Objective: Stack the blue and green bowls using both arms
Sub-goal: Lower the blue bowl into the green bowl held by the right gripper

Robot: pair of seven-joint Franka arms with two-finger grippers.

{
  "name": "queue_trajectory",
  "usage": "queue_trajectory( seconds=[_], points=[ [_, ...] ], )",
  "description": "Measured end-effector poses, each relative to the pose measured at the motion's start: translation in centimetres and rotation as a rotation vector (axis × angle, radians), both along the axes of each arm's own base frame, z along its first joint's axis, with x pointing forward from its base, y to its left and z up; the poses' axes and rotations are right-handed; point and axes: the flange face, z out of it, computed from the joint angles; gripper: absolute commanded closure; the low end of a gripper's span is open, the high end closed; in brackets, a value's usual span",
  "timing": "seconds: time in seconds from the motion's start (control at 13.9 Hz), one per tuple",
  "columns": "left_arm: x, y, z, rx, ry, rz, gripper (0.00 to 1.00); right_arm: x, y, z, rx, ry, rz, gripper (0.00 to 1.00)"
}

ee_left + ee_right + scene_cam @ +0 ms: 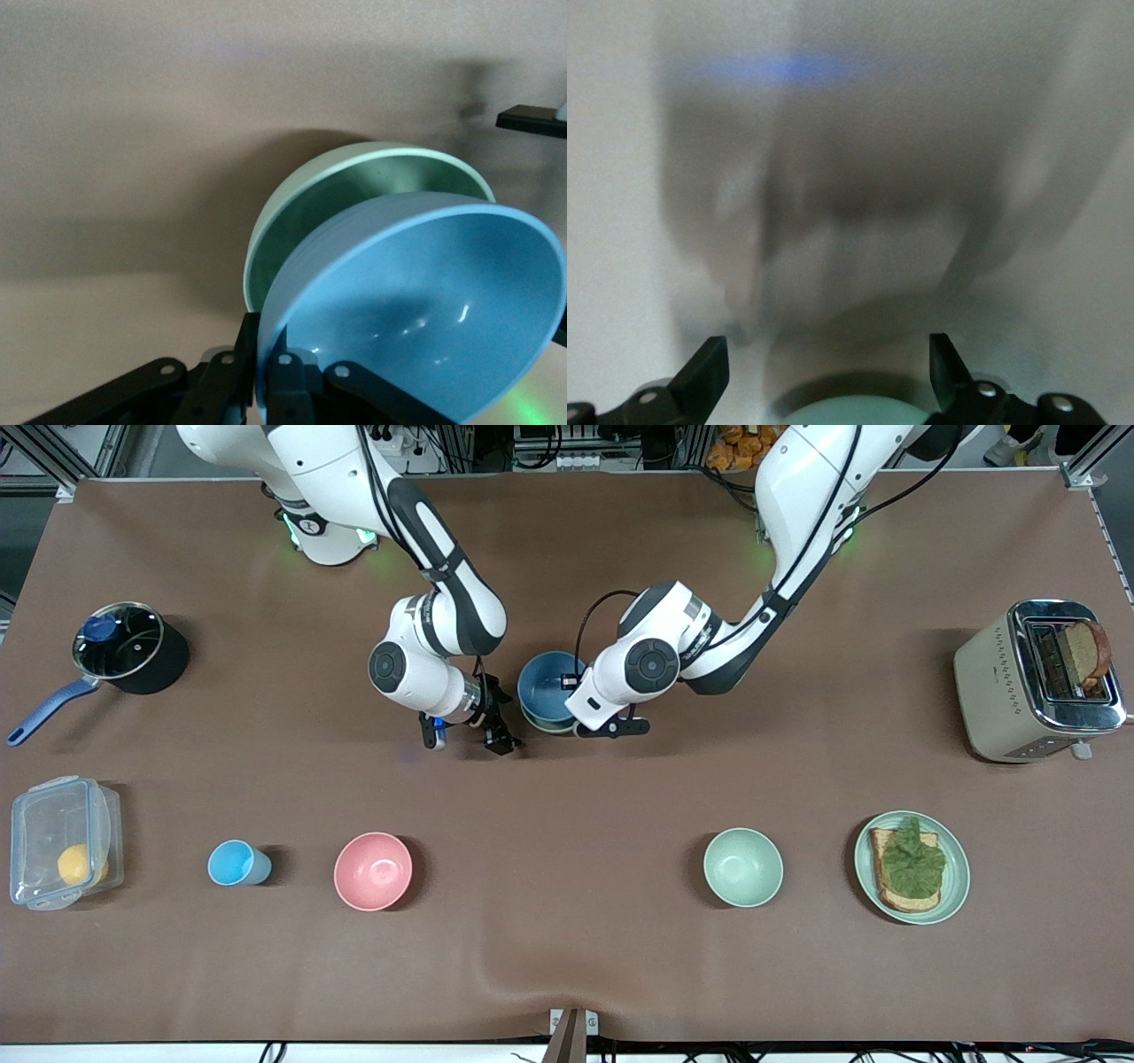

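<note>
While my left gripper [261,376] has its fingers pinched tight on the rim of the blue bowl [425,310], that bowl is tilted and sitting partly inside the green bowl [306,212] under it, mid-table between the two arm bases. So the key thing: the blue one needs to drop flat and centred into the green one, and it's leaning off toward my gripper's side. My right gripper [469,735] hangs just beside the pair, toward the right arm's end, jaws spread wide and holding nothing. I'd guess a level-and-release comes next
</note>
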Motion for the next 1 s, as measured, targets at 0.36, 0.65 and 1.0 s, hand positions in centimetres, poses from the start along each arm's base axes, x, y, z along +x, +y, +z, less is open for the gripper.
queue_trajectory(
  seconds=[0.36, 0.65, 1.0],
  points=[
    [0.35, -0.05, 0.3, -0.004, -0.007, 0.004, 1.0, -0.02, 0.01, -0.01, 0.002, 0.0, 0.002, 0.0],
    [0.44, -0.03, 0.35, -0.004, -0.009, 0.005, 1.0, -0.02, 0.0, -0.01, 0.006, -0.001, 0.004, 0.0],
    [0.79, 0.36, 0.19, 0.001, -0.01, 0.013, 1.0, -0.08, 0.07, -0.02, 0.007, -0.001, 0.007, 0.0]
  ],
)
